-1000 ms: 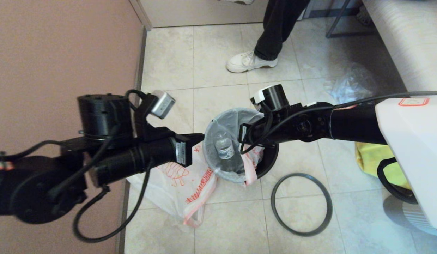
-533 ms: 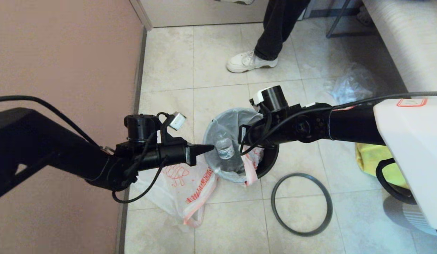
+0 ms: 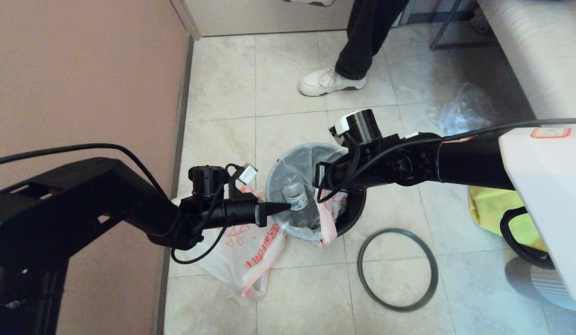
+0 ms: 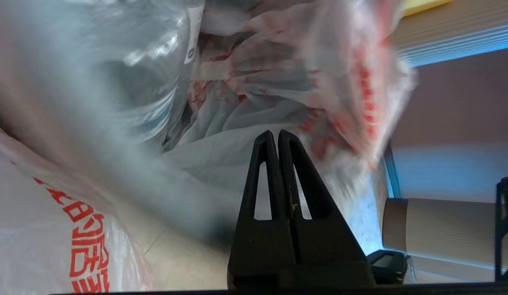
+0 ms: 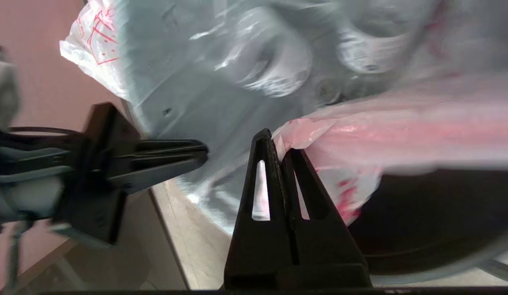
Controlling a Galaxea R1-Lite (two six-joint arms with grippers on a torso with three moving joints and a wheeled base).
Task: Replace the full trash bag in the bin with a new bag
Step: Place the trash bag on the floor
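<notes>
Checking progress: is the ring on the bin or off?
Off. The ring lies flat on the floor beside the bin, apart from it.

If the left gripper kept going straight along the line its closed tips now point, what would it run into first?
Most likely the full trash bag in the bin: the shut left gripper points slantwise down at its translucent film, at about the height of a water bottle inside. Depth is uncertain, so the tips may already touch it.
</notes>
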